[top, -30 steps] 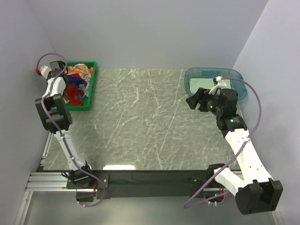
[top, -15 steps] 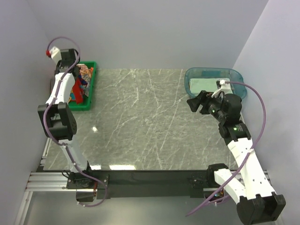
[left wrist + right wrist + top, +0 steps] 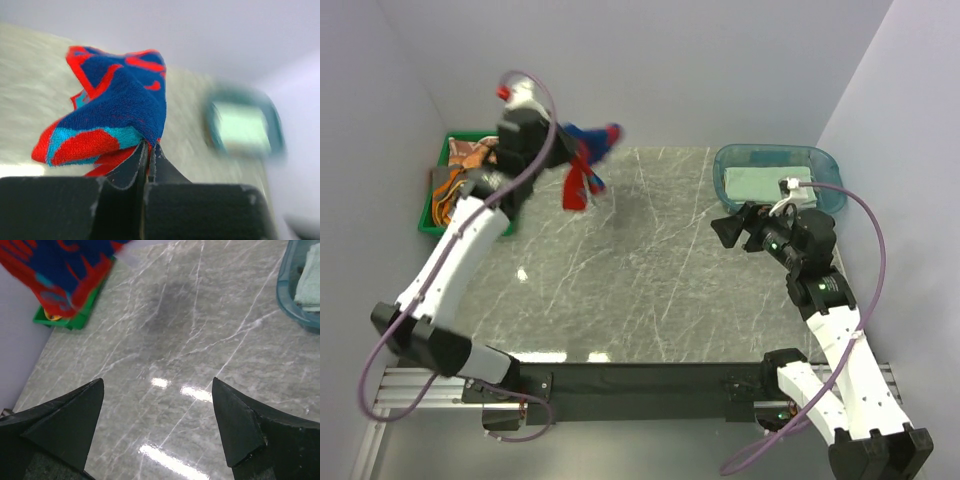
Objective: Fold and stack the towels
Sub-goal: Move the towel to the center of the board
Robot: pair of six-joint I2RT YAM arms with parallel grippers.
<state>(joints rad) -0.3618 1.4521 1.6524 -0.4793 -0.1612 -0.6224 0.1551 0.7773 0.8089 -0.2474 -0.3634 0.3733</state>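
My left gripper (image 3: 562,152) is shut on a blue towel with red patterns (image 3: 584,165) and holds it in the air above the table's far left part. In the left wrist view the towel (image 3: 110,112) bunches up from between my closed fingertips (image 3: 148,149). It also shows in the right wrist view (image 3: 60,270). More towels (image 3: 470,160) lie in the green tray (image 3: 435,218) at the far left. A folded pale green towel (image 3: 765,180) lies in the clear blue tub (image 3: 830,195) at the far right. My right gripper (image 3: 728,231) is open and empty above the table, near the tub.
The grey marble table (image 3: 630,270) spreads between the tray and the tub. White walls close in the left, back and right sides. The tub's rim (image 3: 285,295) shows at the right of the right wrist view.
My left gripper has risen out of the green tray with the red and blue towel and swung right over the table. The right gripper has shifted slightly.
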